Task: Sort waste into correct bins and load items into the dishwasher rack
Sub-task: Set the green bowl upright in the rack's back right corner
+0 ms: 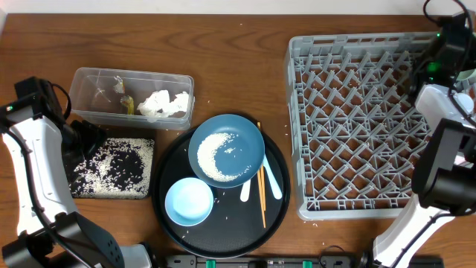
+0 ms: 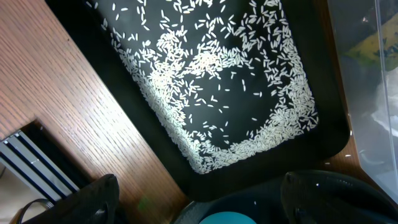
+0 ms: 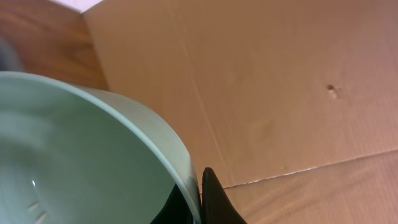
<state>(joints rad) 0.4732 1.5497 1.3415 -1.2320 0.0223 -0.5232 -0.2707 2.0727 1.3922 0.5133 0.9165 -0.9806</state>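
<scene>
1. From overhead, the dishwasher rack (image 1: 294,112) filled the worktop's right half, with the right arm (image 1: 446,119) across its right rim. The clear tub (image 1: 132,74) sat near the left edge, holding napkins (image 1: 165,104) and a wrapper (image 1: 123,102). The flat black tray (image 1: 76,187) below it was strewn with rice (image 1: 111,165). The left gripper (image 1: 88,140) hung over the tray's upper left corner. On the round tray (image 1: 275,212) lay the dark-blue dish (image 1: 249,134), the light-blue bowl (image 1: 189,202), spoons (image 1: 274,182) and chopsticks (image 1: 262,195).
2. In the left wrist view, its jaws gaped wide with nothing between them, above the rice-covered flat tray. The tub's wall ran down the right.
3. In the right wrist view, the right gripper (image 3: 196,199) was pinched onto the rim of the pale-green bowl (image 3: 81,155). Cardboard (image 3: 280,93) blocked everything behind it.
</scene>
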